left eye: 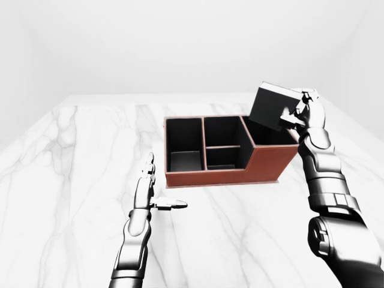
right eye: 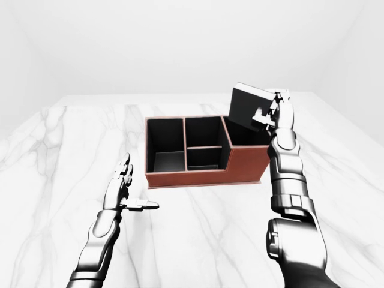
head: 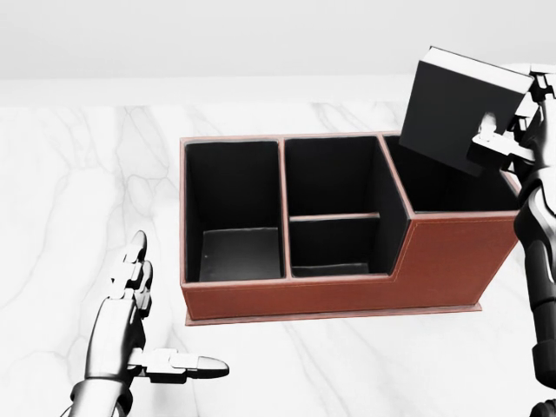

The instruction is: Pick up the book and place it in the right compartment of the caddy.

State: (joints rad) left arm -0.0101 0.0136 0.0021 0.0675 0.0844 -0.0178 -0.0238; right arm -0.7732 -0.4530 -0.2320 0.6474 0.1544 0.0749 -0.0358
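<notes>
1. My right robot hand (head: 508,139) pinches the black book (head: 460,109), tilted, its lower corner dipping into the right compartment of the brown caddy (head: 347,291).
2. My left robot hand (head: 143,334), fingers spread, hovers over the marble worktop (head: 69,191), left of the caddy.

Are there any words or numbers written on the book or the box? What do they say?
None: no words, numbers or signs can be read anywhere in these pictures.
The book, held in the right hand, shows only a plain black cover.
The caddy has plain reddish-brown walls with no label.
The marble table has only grey veins, and the left hand carries no marking.
</notes>
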